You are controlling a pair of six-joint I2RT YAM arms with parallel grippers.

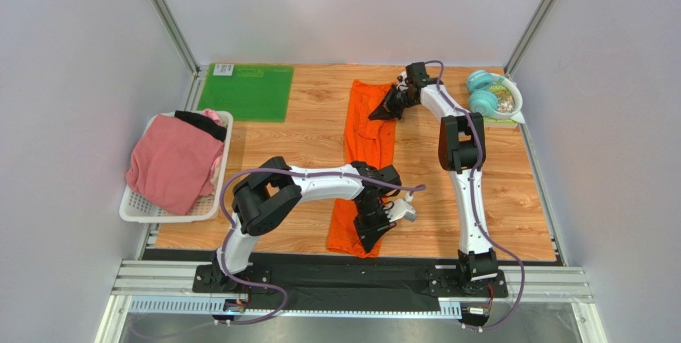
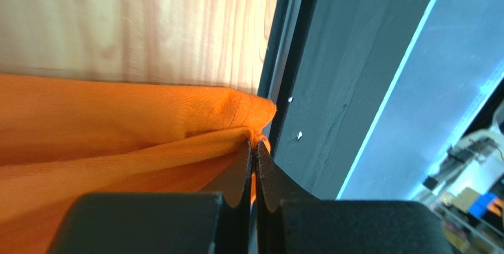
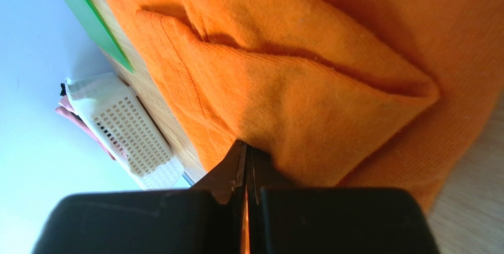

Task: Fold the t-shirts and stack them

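Note:
An orange t-shirt point(image 1: 367, 136) lies as a long narrow strip down the middle of the wooden table, from the far edge to the near edge. My left gripper point(image 1: 372, 235) is shut on its near right corner point(image 2: 251, 118), close to the table's black front rail. My right gripper point(image 1: 377, 113) is shut on a fold at the far end of the orange t-shirt point(image 3: 307, 106). A dusty pink t-shirt point(image 1: 172, 161) and a black t-shirt point(image 1: 204, 124) lie heaped in the white basket point(image 1: 136, 209) at the left.
A flat green mat point(image 1: 246, 92) lies at the far left of the table. Teal headphones point(image 1: 482, 92) and a round dish point(image 1: 507, 97) sit at the far right corner. The white basket point(image 3: 124, 130) and the green mat point(image 3: 89, 18) also show in the right wrist view.

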